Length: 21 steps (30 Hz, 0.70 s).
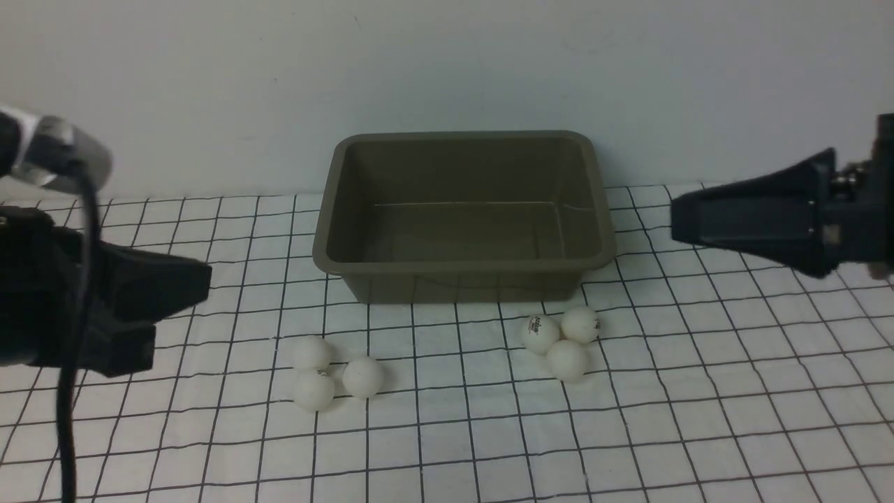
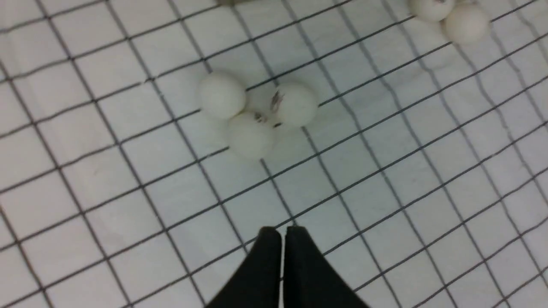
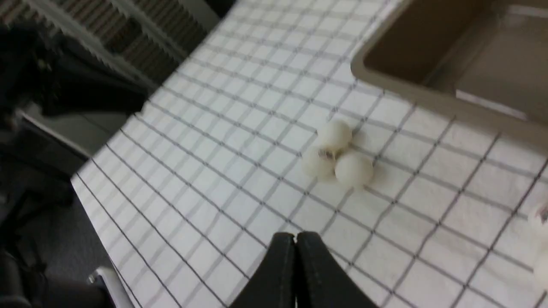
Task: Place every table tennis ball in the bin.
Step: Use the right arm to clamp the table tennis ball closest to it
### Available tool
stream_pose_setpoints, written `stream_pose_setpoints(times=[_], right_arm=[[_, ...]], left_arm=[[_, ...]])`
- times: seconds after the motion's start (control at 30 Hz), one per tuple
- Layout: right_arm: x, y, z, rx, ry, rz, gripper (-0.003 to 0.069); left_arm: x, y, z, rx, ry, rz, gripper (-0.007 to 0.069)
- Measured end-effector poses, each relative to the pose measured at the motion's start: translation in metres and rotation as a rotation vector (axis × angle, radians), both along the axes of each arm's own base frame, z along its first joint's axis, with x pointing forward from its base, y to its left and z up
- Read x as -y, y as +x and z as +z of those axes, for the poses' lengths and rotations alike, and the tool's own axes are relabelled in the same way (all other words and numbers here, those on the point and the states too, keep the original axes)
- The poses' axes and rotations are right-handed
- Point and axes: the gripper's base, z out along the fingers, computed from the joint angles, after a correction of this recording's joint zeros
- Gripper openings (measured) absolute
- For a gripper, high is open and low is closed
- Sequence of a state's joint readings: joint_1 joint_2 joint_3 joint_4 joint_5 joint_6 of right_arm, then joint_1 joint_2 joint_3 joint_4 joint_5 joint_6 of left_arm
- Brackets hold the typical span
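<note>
Your left fingers [image 2: 269, 261] and right fingers [image 3: 283, 261] are clenched empty; each table tennis ball [image 1: 362, 376] looks light, smooth and roll-prone, so pinch it across its widest middle.

In the left wrist view we get only a sliver of the bin [image 2: 233, 1] at the edge, one table tennis ball [image 2: 430, 7] is cropped, and the printed marks [image 2: 276, 101] blur beyond reading.

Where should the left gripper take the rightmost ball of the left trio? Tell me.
Grip the rightmost ball across its middle from above, jaws on its near and far sides: it is round and neighbours crowd its left. The left gripper is shut; open first.
</note>
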<state>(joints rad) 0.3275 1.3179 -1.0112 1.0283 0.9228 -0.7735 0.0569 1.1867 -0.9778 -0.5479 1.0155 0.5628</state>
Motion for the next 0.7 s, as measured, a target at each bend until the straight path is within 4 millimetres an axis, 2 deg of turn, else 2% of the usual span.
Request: stream_pose_setpoints(times=[0.07,0.13,0.33,0.53,0.7], right_arm=[[-0.008,0.01,-0.028,-0.074,-0.119,0.025,-0.0013],[-0.009,0.019,-0.048,-0.122,-0.204,0.006,-0.0013],[0.005,0.05,-0.099,-0.194,-0.476,-0.174,-0.0013],[0.001,0.079,-0.106,-0.2,-0.568,-0.228,-0.0013],[-0.022,0.096,-0.1,-0.185,-0.584,-0.21,-0.0011]], left_arm=[[-0.005,0.006,-0.009,-0.066,0.033,0.054,-0.0004],[-0.009,0.008,-0.014,-0.102,0.066,0.097,-0.0004],[-0.022,0.014,-0.024,-0.157,0.161,0.225,-0.0004],[-0.024,0.024,-0.039,-0.217,0.177,0.233,-0.0004],[-0.025,0.035,-0.056,-0.273,0.181,0.233,-0.0004]])
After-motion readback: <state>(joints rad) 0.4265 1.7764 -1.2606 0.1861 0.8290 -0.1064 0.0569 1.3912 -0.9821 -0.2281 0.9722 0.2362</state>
